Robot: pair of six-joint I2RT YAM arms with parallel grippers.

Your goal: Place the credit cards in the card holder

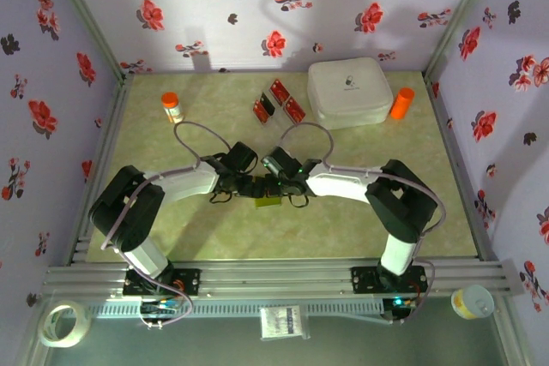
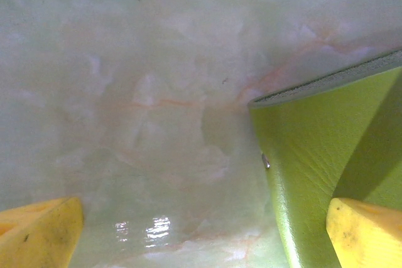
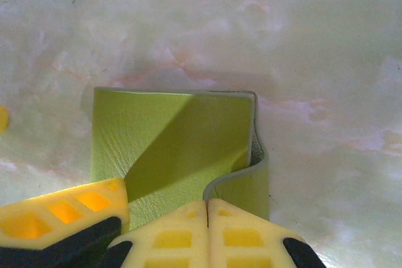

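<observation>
Pale green marbled surface (image 1: 171,237); white rounded plastic box (image 1: 349,92) at far right. Left tool (image 2: 204,230) spread wide, one finger over small olive-green folding card holder (image 3: 169,136) lying mid-surface. Right tool (image 3: 207,218) pinched shut on its curled flap. Three small red striped credit cards (image 1: 279,102) at back, just left of box.

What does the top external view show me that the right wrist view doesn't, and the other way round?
Top external: three red credit cards lying loose near the far edge of the table, next to a white box, with an orange-capped bottle off to the left.
Right wrist: the right gripper shut on the lifted flap of the card holder, whose edge curls and shows a grey lining.
Both: the green card holder, with no card in sight on it, lying on the marbled table.
</observation>
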